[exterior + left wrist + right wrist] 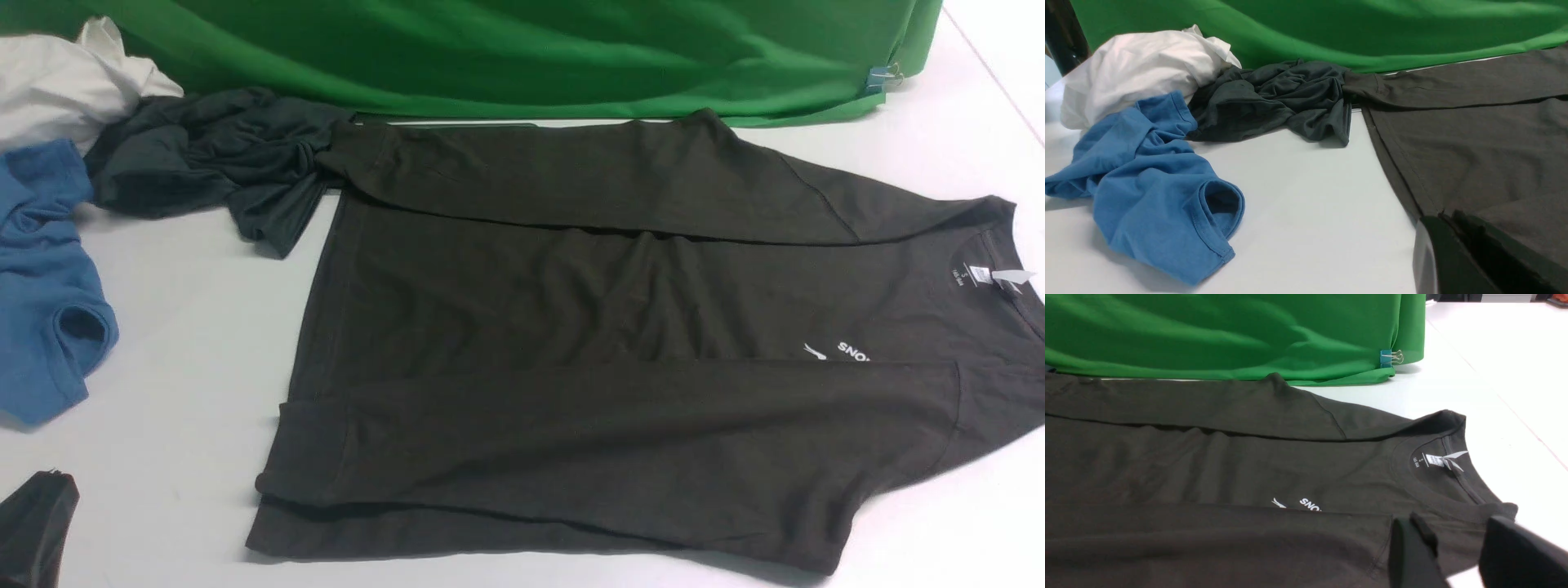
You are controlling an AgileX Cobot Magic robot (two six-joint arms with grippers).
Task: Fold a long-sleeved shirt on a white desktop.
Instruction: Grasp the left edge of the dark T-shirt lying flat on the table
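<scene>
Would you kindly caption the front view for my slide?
Dark long-sleeved shirt on the white desktop, both sleeves folded across its body.

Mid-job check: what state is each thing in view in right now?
Long-sleeved shirt: flat, both sleeves folded across the body.
Blue shirt: crumpled.
Grey garment: bunched, touching the shirt's far cuff.
White garment: crumpled.
Green cloth: draped, clipped.
Left fingers: shut, holding nothing.
Right fingers: open, empty, short of the shirt's shoulder.

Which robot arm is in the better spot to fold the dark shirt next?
Probably right. The right pincer is open, short of the long-sleeved shirt near its collar. The left pincer is shut and off the shirt, beyond its hem.
</scene>
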